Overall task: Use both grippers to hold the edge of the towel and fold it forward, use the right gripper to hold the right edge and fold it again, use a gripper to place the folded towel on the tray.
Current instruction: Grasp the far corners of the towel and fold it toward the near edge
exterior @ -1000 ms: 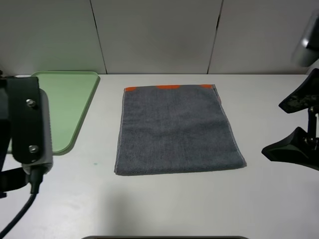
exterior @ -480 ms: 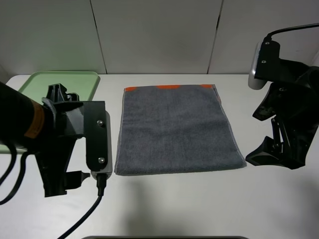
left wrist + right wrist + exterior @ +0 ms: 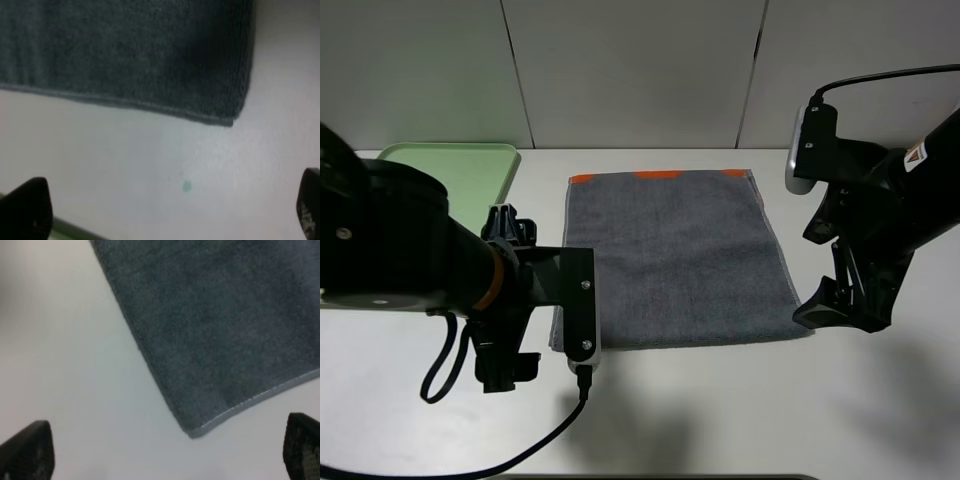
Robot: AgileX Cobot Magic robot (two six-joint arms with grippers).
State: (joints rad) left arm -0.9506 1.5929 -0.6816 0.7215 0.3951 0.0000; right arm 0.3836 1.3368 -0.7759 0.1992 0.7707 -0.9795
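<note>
Exterior high view: towel [image 3: 670, 260], dark grey, lay flat mid-surface [image 3: 720, 420], orange band [image 3: 658, 176] at far end. Left tool [image 3: 167, 210], jaws spread wide, empty, beside the near left corner. Right tool [image 3: 164, 450], equally wide, empty, beside the near right corner.
</note>
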